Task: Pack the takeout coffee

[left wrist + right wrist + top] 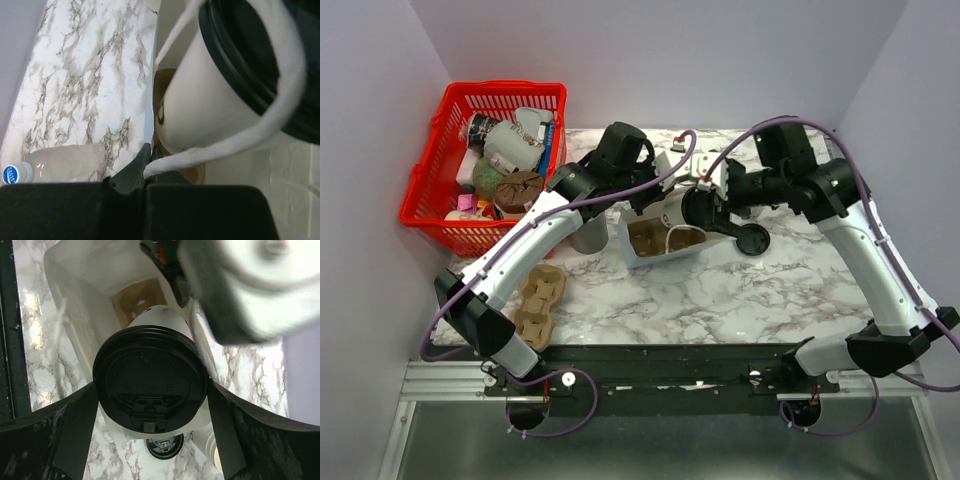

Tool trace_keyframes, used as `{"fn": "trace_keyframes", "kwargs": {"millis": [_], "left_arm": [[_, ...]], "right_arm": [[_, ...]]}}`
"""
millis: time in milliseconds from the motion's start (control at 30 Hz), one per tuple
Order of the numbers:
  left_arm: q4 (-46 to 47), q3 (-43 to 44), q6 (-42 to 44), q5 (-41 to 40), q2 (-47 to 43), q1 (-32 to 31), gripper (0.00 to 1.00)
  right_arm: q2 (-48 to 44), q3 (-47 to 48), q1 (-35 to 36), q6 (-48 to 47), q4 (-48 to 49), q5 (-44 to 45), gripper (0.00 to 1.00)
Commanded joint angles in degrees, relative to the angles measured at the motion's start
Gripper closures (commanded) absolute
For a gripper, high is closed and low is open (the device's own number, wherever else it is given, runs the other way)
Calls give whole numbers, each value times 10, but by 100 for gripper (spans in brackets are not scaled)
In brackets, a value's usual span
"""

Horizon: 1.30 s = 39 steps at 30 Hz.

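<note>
My right gripper is shut on a cream-white coffee cup with a black lid, one finger on each side just below the lid. The cup is tilted at the mouth of a white paper bag, pointing at the brown cardboard carrier inside. My left gripper is shut on the bag's rim and holds the bag's mouth up. The same cup fills the left wrist view, its base over the carrier.
A loose black lid lies on the marble right of the bag. A grey cup stands left of the bag, with a clear water bottle near it. Spare cardboard carriers lie front left. A red basket of items sits at back left.
</note>
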Motion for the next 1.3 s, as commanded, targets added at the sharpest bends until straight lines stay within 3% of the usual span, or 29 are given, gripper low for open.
{"fn": "trace_keyframes", "kwargs": {"millis": [0,267,467,633,1000,1133,1267], "left_arm": [[22,20,-29,-24,-10,-6,100],[48,-9,-58,-38,-30,-11,100],[73,-60,-72,-30,-59,-13,100],[113,-127,-82,-9,-102,-20,100],[158,-172,-124,-12,-129,-29,100],[153,-163,-147,-6,-124,-29,82],[125,-157,-153,0,-127,-28,80]], "right_arm": [[-19,-67,38,-10,66,61,99],[-89,-235,128,-43,154,157,99],[-131,-298,145,-36,199,204,100],[-180,-373,147,-37,305,216,100],[-133,-380,166,-56,287,230,99],[-134,-392,183,-53,279,268,100],[-128,-375,193,-39,250,325,99]]}}
